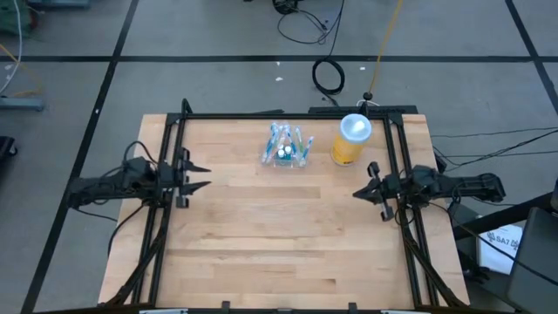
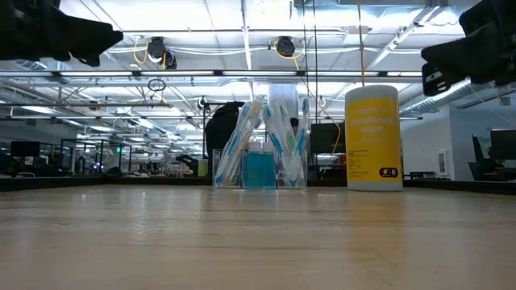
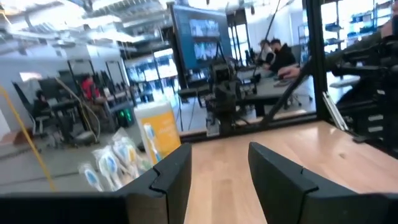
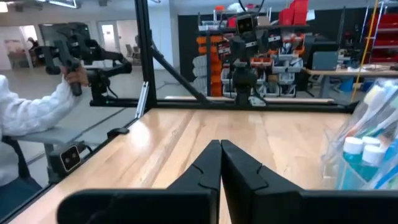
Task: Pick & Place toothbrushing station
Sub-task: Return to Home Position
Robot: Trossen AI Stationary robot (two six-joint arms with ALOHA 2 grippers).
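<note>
Your wooden table (image 1: pixel 279 244) fills the centre of the high view, boxed in by a black frame. The left arm (image 1: pixel 113 185) lies along the table's left edge, mid-frame. Its left gripper (image 1: pixel 206 175) points inward over the boards, and in the left wrist view its two fingers (image 3: pixel 171 180) stand clearly apart with nothing between them. The right arm (image 1: pixel 453 185) mirrors it at the right edge. The right gripper (image 1: pixel 357 192) is closed on nothing, and in its own wrist view the fingers (image 4: pixel 202 171) meet along a single seam.

In the upper middle of the high view you'll see the yellow jar (image 1: pixel 350 146) with its white lid (image 1: pixel 356 128). Just left of it, apart from it, stands the toothbrushing station (image 1: pixel 286 150), upright on the table and well clear of both grippers. Toothbrushes (image 2: pixel 234 149) lean out of it at angles. The low view shows something blue (image 2: pixel 260 169) low inside it.
</note>
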